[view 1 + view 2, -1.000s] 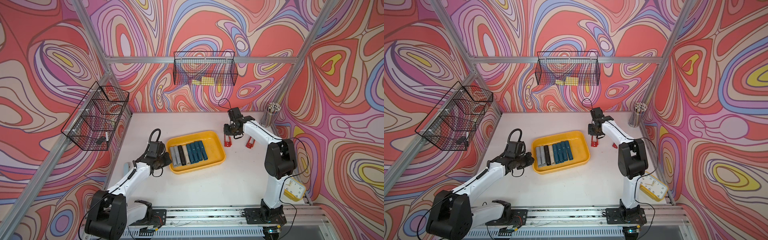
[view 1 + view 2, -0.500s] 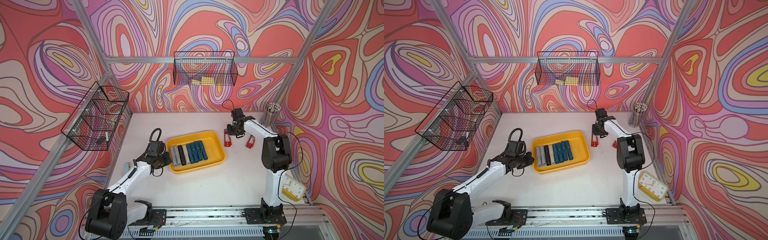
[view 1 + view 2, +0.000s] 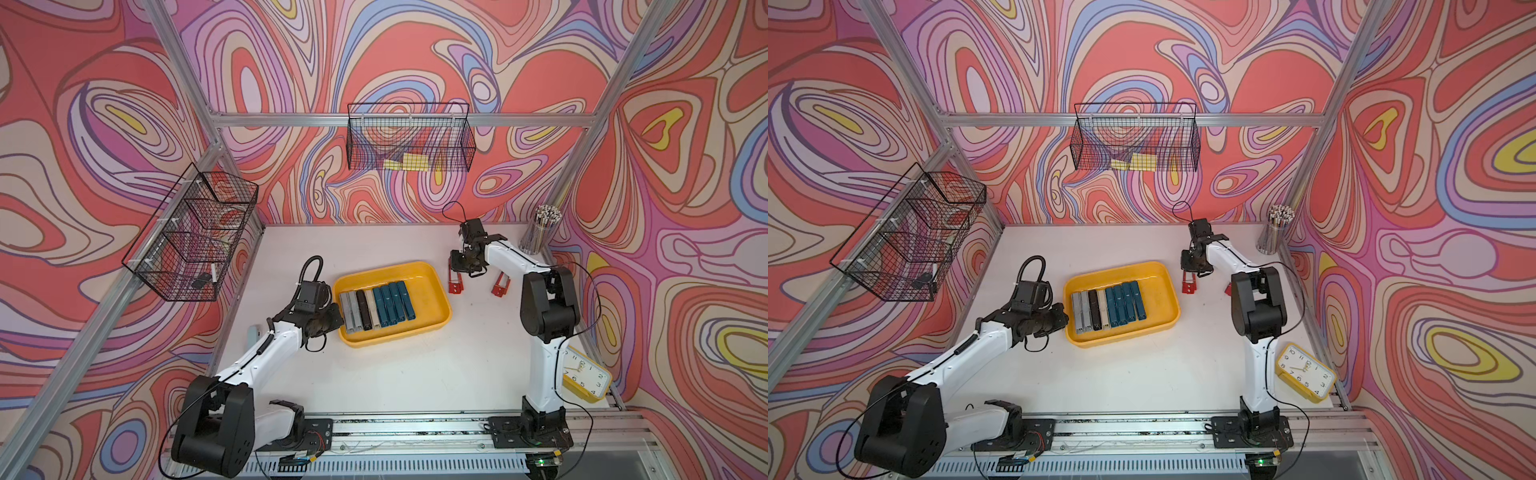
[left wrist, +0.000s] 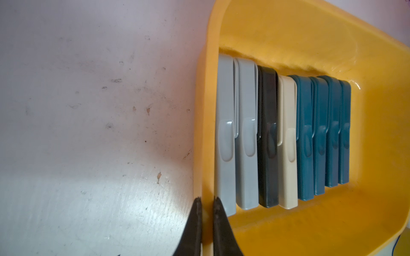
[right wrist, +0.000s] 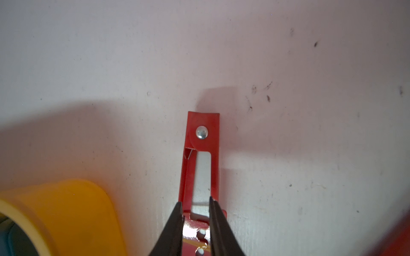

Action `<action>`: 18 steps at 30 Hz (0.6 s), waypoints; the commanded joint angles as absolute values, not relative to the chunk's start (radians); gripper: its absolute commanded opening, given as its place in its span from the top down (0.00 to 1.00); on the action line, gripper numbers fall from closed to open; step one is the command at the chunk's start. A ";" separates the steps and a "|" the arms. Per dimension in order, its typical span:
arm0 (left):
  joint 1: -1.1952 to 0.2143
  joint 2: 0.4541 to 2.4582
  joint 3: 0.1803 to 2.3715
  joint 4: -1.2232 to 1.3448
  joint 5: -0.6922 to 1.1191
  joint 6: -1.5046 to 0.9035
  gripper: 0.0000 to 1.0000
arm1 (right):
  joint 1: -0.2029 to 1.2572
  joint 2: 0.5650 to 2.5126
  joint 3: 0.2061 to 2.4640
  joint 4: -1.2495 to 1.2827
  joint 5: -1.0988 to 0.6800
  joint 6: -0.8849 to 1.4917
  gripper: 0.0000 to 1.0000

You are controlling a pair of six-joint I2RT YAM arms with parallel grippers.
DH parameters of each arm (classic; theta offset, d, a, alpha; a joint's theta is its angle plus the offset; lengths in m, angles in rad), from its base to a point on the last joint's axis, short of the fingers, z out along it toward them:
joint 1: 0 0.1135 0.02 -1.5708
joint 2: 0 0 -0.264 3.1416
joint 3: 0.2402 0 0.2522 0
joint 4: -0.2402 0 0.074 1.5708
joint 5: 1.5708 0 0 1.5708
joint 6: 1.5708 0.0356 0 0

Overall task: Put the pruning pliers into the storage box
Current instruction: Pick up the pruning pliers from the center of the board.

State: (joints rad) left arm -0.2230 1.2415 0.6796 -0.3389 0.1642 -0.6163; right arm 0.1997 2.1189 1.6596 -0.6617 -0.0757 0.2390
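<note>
In a top view the left gripper (image 3: 337, 319) is pinched almost shut on the rim of the yellow storage box (image 3: 428, 295) at its 9 o'clock, with eight grey, black, beige and teal plastic pieces (image 3: 376, 305) lined up inside. At the box's 2 o'clock the right gripper (image 3: 457, 269) is closing on a red pliers (image 3: 454, 284), second red pliers (image 3: 500, 286) beyond. Probably light, stiff, slick metal, so grip across the side rails.

The left tool (image 4: 207, 199) straddles the box (image 4: 205, 99) wall, eight plastic pieces just inside. Under the right tool (image 5: 196, 200), loose pliers (image 5: 203, 133) lie on the worktop (image 5: 88, 55) between box and another pair (image 3: 500, 286).
</note>
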 commanded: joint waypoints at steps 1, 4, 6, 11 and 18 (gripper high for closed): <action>-0.224 1.271 0.686 -0.351 0.146 -0.614 0.98 | 0.200 2.116 1.628 -0.635 -0.121 0.270 0.76; -0.224 1.272 0.687 -0.351 0.146 -0.614 0.98 | 0.205 2.120 1.620 -0.624 -0.133 0.281 0.76; -0.224 1.272 0.687 -0.352 0.146 -0.614 0.98 | 0.209 2.124 1.620 -0.621 -0.134 0.282 0.76; -0.224 1.270 0.683 -0.353 0.145 -0.614 0.98 | 0.217 2.143 1.632 -0.620 -0.140 0.288 0.76; -0.224 1.264 0.684 -0.362 0.140 -0.614 0.98 | 0.225 2.171 1.660 -0.621 -0.129 0.292 0.77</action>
